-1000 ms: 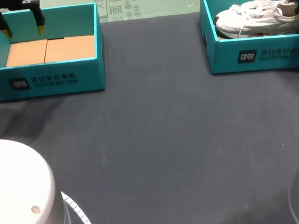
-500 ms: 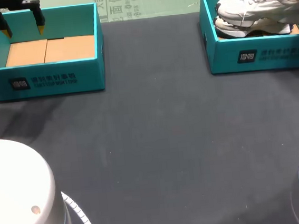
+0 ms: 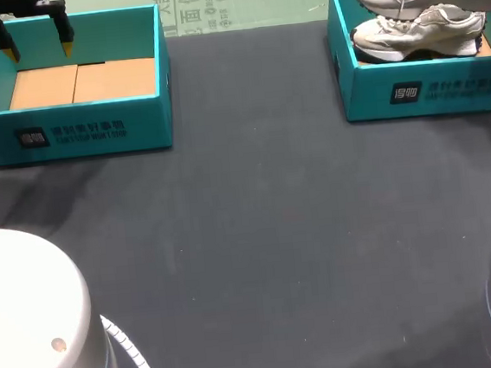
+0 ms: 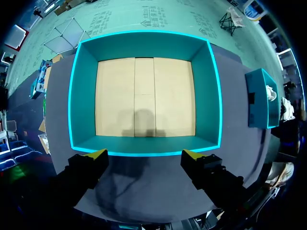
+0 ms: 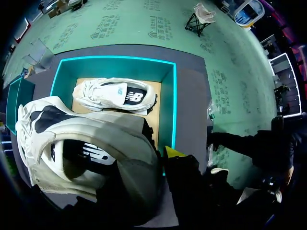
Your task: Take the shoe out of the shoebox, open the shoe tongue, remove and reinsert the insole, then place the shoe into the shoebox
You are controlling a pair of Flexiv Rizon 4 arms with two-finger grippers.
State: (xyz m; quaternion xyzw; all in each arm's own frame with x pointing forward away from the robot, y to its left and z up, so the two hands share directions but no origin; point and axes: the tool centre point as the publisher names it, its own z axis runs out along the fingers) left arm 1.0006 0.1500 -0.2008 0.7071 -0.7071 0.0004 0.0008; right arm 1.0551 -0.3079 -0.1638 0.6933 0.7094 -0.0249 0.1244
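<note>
**Shoe lifted clear of its box**

The right pincer (image 5: 163, 156) grips the lifted shoe (image 5: 81, 143) at the heel. One yellow tip shows against the outside of the heel, and the other is hidden by the shoe. The shoe hangs upright above the right shoebox (image 3: 428, 90), toe pointing away from the pincer. In the head view the pincer itself is out of sight.

A second ago this shoe lay down in the box. Half a second ago it had risen level with the rim. Now it floats above the box, its upper part cut off at the edge of the head view. Beneath it a second shoe (image 3: 418, 32) shows in full, standing upright on the box's cardboard floor.

Across the desk (image 3: 257, 218), well apart from all this, the left pincer (image 4: 145, 154) hangs over the empty shoebox (image 4: 144, 146). Its fingers are spread wide with nothing between them. It has stayed in the same spot through all three moments, and that box has not shifted either.
</note>
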